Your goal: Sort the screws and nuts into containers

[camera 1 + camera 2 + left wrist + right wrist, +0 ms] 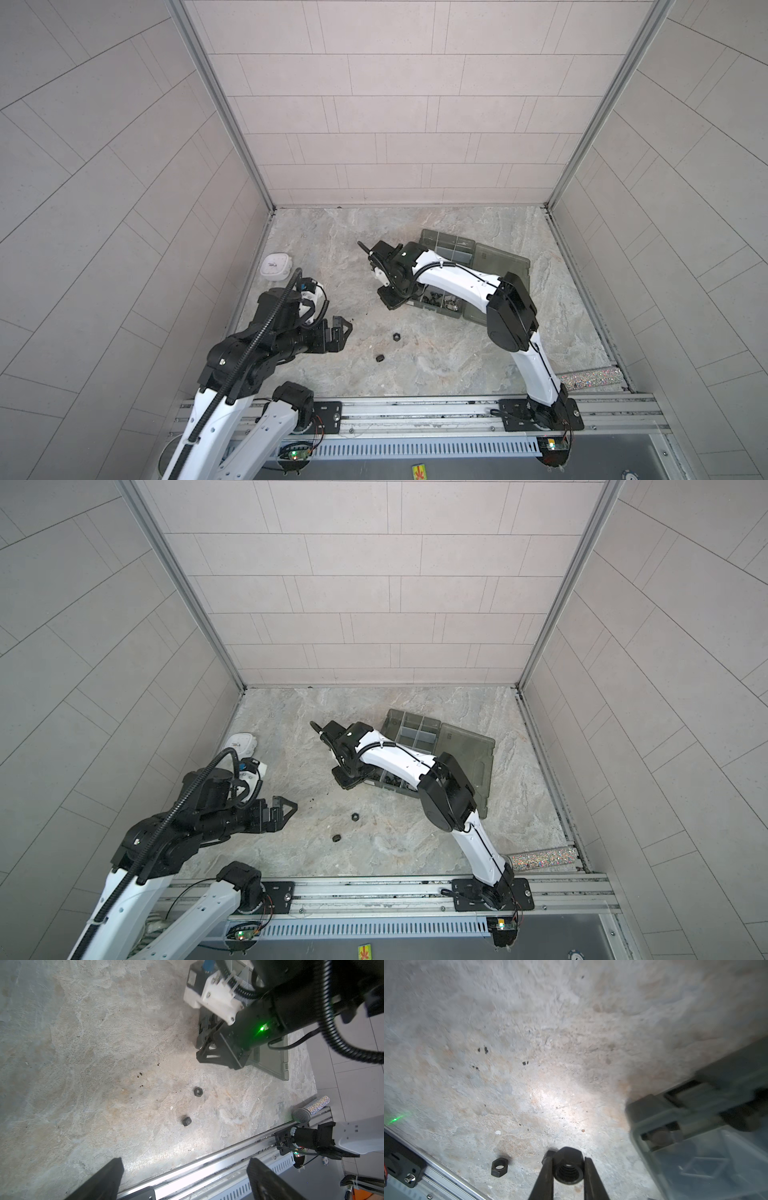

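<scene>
1 black hex nut (568, 1169) pinched by 2 opposite sides between the fingers of the right gripper (568, 1157), threaded bore toward the wrist camera. Hangs just beside the near corner of the organizer box (432, 235). In the compartment (436, 311) closest to that gripper, a heap of black and silver hardware (442, 300), too small to sort by eye. Farther from it, past the right arm, more compartments (409, 729) split by pale dividers, and the flat lid (505, 262) lying open on the counter (332, 232).

Left gripper (186, 1160) released, fingers spread wide, nothing between them, well apart from the right gripper. Ahead of its fingertips, on the counter between the 2 grippers, 2 loose pieces, not touching. 1 loose hex nut (198, 1091) lying flat, closer to the right gripper. 1 stubby dark piece (186, 1121) closer to the left gripper; cannot tell whether nut or screw.

Beside the left arm's wrist, away from the fingertips, 1 white lidded container. Far from both grippers, by the right arm's base, 1 glittery microphone (311, 1108).
</scene>
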Available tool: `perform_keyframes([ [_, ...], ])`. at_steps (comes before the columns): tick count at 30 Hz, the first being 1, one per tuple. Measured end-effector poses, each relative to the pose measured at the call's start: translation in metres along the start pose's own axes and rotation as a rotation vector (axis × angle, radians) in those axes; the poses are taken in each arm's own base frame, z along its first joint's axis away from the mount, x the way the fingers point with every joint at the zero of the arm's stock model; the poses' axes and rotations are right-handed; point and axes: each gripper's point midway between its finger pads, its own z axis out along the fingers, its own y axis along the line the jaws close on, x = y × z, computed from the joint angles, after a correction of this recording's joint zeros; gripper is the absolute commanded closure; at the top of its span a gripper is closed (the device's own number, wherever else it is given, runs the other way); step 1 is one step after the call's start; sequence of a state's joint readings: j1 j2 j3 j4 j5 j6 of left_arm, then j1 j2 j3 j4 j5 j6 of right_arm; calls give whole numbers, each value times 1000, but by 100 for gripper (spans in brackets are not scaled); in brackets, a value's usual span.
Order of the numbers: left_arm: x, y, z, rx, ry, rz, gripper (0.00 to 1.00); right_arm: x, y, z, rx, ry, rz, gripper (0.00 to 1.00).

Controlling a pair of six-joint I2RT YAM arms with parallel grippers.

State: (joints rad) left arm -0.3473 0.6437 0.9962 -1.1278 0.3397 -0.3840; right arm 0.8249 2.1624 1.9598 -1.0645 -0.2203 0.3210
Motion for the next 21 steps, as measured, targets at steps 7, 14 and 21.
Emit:
perform_keyframes([
  [7,-15,-7,10,20,12,10,0,-18,-50,-29,36,-56,64,86],
  [14,-39,-16,33,37,50,17,0,-19,-110,-37,87,-56,144,86],
  [21,-61,-25,52,65,66,32,0,-18,-157,-45,108,-63,231,86],
])
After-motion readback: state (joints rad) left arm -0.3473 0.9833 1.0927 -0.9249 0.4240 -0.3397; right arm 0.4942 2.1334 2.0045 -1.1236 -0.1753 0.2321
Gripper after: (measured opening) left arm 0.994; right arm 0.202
